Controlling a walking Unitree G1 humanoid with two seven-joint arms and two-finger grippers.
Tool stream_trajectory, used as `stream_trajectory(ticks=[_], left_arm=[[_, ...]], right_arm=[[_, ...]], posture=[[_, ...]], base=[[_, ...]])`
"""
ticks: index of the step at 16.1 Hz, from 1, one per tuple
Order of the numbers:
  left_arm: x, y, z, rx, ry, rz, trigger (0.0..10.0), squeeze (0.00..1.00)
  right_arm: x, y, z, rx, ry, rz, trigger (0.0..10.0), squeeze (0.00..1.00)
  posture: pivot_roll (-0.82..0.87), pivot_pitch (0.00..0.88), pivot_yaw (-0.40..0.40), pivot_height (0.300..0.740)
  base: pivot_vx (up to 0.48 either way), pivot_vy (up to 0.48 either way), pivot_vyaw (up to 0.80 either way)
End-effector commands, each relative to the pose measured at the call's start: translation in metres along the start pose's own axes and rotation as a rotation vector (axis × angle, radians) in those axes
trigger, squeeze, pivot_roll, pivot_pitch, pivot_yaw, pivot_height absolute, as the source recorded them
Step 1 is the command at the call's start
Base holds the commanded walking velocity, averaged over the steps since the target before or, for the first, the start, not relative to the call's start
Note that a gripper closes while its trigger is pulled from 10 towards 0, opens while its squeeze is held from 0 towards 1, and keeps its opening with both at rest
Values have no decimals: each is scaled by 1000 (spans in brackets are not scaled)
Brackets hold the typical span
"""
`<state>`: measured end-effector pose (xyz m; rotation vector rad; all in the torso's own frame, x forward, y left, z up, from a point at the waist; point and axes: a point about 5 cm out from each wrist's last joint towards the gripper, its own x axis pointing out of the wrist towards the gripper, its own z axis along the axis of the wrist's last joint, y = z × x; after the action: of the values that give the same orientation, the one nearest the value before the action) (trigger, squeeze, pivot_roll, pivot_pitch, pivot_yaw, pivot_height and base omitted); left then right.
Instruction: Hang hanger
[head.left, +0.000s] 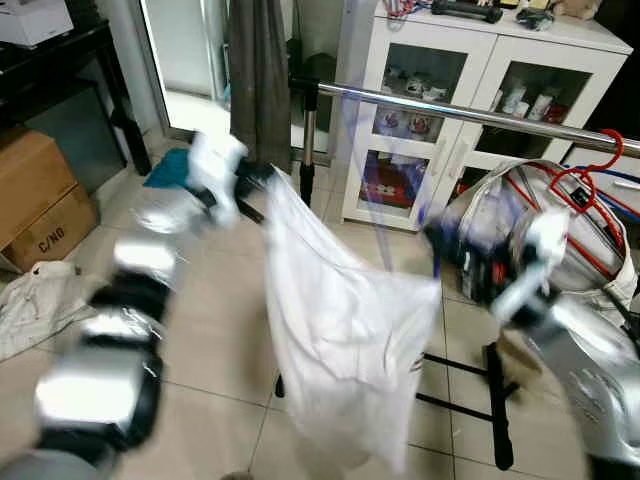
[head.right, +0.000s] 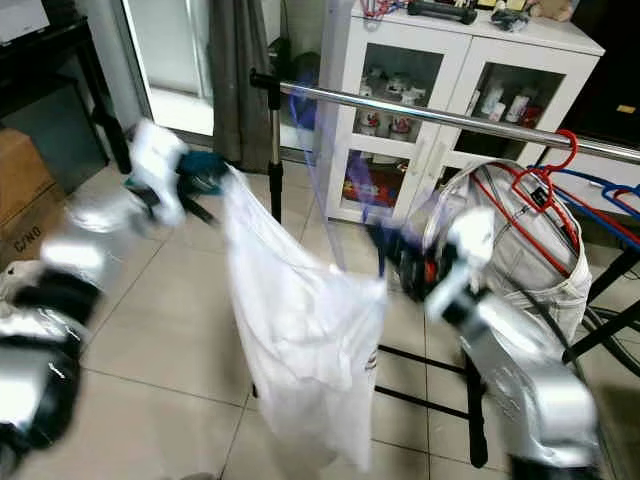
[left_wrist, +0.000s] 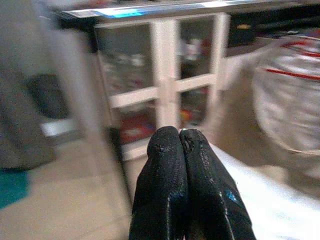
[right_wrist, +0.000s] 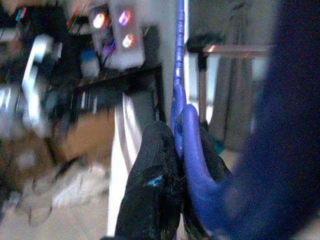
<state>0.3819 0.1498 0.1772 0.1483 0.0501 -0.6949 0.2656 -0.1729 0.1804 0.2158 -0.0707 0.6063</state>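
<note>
White cloth: a white garment (head.left: 340, 330) hangs stretched between my two grippers, drooping low in front of the rail.
Blue hanger: the blue hanger (right_wrist: 187, 145) carries the garment; its thin blue hook (head.left: 365, 190) rises, blurred, up past the rail and does not sit on it.
My right gripper: my right gripper (right_wrist: 172, 165) has its black fingers (right_wrist: 155, 175) pressed together on the blue hanger's plastic, at the garment's right end.
My left gripper: my left gripper (left_wrist: 179, 145) has both fingers closed tight, tips touching, with white cloth just beside them; I hold the garment's upper left corner, I think, though blur hides the exact grip.
Steel rail: the chrome rail (head.left: 480, 115) runs across above the garment, on a black stand (head.left: 495, 400).
Red hanger: a red hanger (head.left: 585, 185) already hangs on the rail to my right, empty, with a pale laundry basket behind it.
Behind: a white glass-door cabinet (head.left: 470, 90) stands beyond the rail.
Left side: cardboard boxes (head.left: 40, 195) sit on the tiled floor (head.left: 210, 340).
</note>
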Motion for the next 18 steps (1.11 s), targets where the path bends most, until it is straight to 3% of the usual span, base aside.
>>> stream_trajectory(ticks=[1, 3, 4, 5, 8, 9, 10, 11, 13, 14, 15, 17, 18], left_arm=[[15, -26, 16, -4, -79, -75, 0, 0], [26, -56, 16, -50, -113, -132, 0, 0], [27, -81, 9, -76, -111, -192, 0, 0], [25, -85, 6, -77, -103, -191, 0, 0], [4, -70, -8, -112, -59, 62, 0, 0], [-5, -65, -13, -128, -46, 140, 5922, 0], [-10, -62, -17, -138, -30, 190, 10000, 0], [-19, -61, -26, -137, 17, 252, 10000, 0], [-28, -66, -36, -101, 19, 368, 10000, 0], [-32, -71, -41, -234, -29, 402, 10000, 0], [-35, -69, -43, -293, -34, 432, 10000, 0], [-42, -64, -47, -283, -4, 519, 10000, 0], [-43, -66, -45, -310, -15, 507, 10000, 0]], right_arm=[[8, -7, 3, 61, -66, -110, 10000, 0], [19, -11, 2, 96, -97, -210, 10000, 0], [24, -27, 2, 90, -93, -374, 10000, 0], [25, -31, 1, 78, -83, -414, 10000, 0], [6, -25, -29, -128, 224, -381, 10000, 0], [-7, -26, -44, -154, 331, -407, 10000, 0], [-16, -26, -51, -145, 366, -435, 10000, 0], [-31, -26, -64, -137, 423, -476, 10000, 0], [-42, -21, -73, -86, 453, -502, 10000, 0], [-44, -19, -76, -86, 483, -544, 10000, 0], [-42, -18, -77, -67, 484, -563, 10000, 0], [-40, -14, -79, -39, 485, -580, 10000, 0], [-40, -12, -79, -28, 479, -592, 10000, 0]], posture=[[26, 0, -37, 740], [28, 0, -34, 740], [28, 0, -23, 740], [29, 0, -18, 740], [36, 0, -10, 740], [37, 0, -9, 740], [36, 0, -11, 740], [34, 0, -16, 740], [20, 0, -20, 740], [15, 0, -21, 740], [11, 0, -20, 740], [17, 2, -16, 740], [21, 1, -11, 740]], base=[[0, 0, 0], [0, 0, 0], [0, 0, 0], [0, 0, 0], [0, 0, 0], [0, 0, -800], [0, 0, -800], [0, 0, -800], [0, 0, -800], [0, 0, -800], [0, 0, -800], [0, 0, -800], [0, 0, -788]])
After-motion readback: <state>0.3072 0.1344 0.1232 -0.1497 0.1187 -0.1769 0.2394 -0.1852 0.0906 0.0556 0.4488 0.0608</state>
